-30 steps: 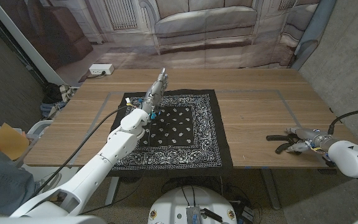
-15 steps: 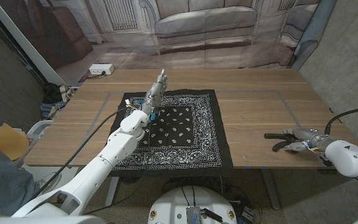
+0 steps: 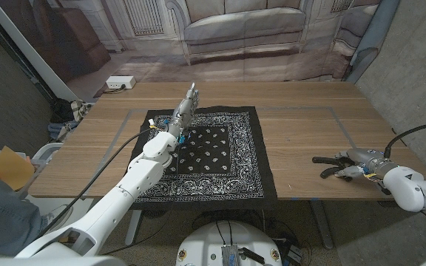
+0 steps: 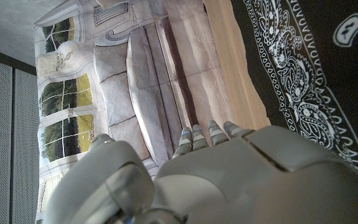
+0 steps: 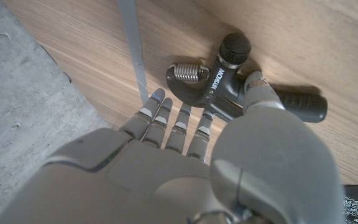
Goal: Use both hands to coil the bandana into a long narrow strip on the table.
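Bandana (image 3: 217, 151) lay flat, coiling not begun. Left hand (image 3: 184, 108) hovered released, fingers straight, over its far edge; right hand (image 3: 344, 163) closing around a hand-grip exerciser (image 5: 229, 84). Next, probably: right hand grips the exerciser.

One marking can be read — white capitals along the black neck of the hand gripper (image 5: 229, 87) on the table (image 5: 353, 56), seemingly "KIKOM", though the letters are small. The bandana (image 3: 213, 151) carries patterns only — no lettering.
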Tool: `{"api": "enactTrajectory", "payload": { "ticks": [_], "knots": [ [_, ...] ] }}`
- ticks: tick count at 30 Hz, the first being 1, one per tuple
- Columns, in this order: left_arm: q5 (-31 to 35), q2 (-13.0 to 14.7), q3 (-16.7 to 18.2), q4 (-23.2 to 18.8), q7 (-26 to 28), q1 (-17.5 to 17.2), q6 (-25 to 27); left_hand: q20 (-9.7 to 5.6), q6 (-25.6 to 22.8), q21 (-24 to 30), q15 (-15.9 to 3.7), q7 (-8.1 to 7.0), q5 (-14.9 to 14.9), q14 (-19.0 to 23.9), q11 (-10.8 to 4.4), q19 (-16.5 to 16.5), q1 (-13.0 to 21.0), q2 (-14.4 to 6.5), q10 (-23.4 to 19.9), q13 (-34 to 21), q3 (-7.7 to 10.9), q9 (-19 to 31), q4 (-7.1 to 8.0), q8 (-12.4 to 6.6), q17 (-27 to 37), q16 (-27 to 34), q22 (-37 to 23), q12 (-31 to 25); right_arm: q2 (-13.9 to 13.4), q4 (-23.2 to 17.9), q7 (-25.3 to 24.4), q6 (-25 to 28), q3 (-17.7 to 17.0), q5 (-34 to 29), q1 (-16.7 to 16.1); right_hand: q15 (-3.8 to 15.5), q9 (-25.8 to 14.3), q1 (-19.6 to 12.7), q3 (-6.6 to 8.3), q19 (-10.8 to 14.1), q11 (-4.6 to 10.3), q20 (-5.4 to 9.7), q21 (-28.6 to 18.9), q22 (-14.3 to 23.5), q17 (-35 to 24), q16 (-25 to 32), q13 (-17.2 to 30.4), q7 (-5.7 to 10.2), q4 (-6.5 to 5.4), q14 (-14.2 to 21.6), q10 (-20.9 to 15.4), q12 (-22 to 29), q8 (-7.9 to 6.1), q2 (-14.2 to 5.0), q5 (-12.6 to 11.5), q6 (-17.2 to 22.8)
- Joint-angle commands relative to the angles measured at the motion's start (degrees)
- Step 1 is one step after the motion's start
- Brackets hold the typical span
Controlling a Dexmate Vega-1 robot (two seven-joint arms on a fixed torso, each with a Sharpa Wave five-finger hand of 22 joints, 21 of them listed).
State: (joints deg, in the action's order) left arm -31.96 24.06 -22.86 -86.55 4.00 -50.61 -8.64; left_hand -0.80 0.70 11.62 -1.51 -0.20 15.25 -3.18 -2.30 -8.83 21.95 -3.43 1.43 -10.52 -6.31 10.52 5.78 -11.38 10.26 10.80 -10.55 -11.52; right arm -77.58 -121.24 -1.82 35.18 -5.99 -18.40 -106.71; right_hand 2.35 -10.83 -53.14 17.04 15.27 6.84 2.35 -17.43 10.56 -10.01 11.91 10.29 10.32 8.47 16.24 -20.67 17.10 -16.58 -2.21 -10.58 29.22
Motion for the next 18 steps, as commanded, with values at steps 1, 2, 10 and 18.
{"api": "enactTrajectory", "payload": {
  "ticks": [1, 2, 10, 18],
  "knots": [
    [-0.14, -0.35, -0.25, 0.95, -0.64, 0.75, 0.01, 0.4, -0.03, 0.01, -0.08, 0.09, -0.15, -0.27, -0.26, -0.36, -0.07, -0.25, -0.12, -0.15, -0.47, 0.15, -0.16, 0.01, 0.14, -0.07, -0.06, 0.02, -1.19, -0.42, -5.57, 1.04, -1.03, 0.75, -2.66, 2.84, -0.56, -2.33, -0.22, 1.02, 2.54, 1.39, 0.16, 0.15, -0.17, 0.34, 0.22, 2.4, 0.12, 1.51, -3.6, 0.62, -0.47, -2.27, -0.31, 4.72],
    [-0.14, -0.36, -0.24, 0.96, -0.64, 0.76, 0.0, 0.39, -0.03, 0.03, -0.08, 0.06, -0.15, -0.27, -0.26, -0.3, -0.07, -0.26, -0.1, -0.15, -0.48, 0.15, -0.16, 0.01, 0.14, -0.07, -0.06, 0.03, -1.21, -0.41, -5.57, 1.01, -1.07, 0.77, -2.69, 2.88, -0.56, -2.36, -0.23, 1.01, 2.63, 1.4, 0.18, 0.16, -0.17, 0.32, 0.22, 2.4, 0.13, 1.53, -3.66, 0.63, -0.47, -2.27, -0.31, 4.78],
    [0.14, -0.42, -0.31, 0.97, -0.54, 1.23, 0.13, 0.41, -0.01, 0.03, -0.05, 0.13, -0.17, -0.25, -0.12, -0.35, -0.06, -0.29, -0.07, -0.15, -0.58, 0.15, -0.14, 0.03, 0.13, -0.06, -0.07, 0.05, 1.06, -2.74, -5.3, 1.09, -6.07, -2.64, -6.5, 3.23, -0.58, -2.83, -0.29, 1.19, 2.78, 1.48, 0.26, 0.19, -0.18, 0.33, 0.21, 2.44, 0.22, 2.2, -4.17, 0.62, -0.43, -2.53, -0.3, 5.55],
    [0.33, -0.31, -0.4, 0.33, -0.01, 1.29, 0.89, 0.39, 0.0, 0.02, -0.09, 0.1, -0.19, -0.26, -0.09, -0.38, -0.03, -0.35, -0.07, -0.15, -0.67, 0.15, -0.12, 0.05, 0.13, -0.06, -0.07, 0.05, 3.65, -4.75, -3.67, -0.41, -8.97, -7.02, -8.01, 3.31, -0.58, -3.16, -0.41, 1.19, 2.8, 1.57, 0.39, 0.21, -0.2, 0.19, 0.2, 2.46, 0.25, 2.42, -4.41, 0.53, -0.23, -2.66, -0.24, 5.89]
  ]
}}
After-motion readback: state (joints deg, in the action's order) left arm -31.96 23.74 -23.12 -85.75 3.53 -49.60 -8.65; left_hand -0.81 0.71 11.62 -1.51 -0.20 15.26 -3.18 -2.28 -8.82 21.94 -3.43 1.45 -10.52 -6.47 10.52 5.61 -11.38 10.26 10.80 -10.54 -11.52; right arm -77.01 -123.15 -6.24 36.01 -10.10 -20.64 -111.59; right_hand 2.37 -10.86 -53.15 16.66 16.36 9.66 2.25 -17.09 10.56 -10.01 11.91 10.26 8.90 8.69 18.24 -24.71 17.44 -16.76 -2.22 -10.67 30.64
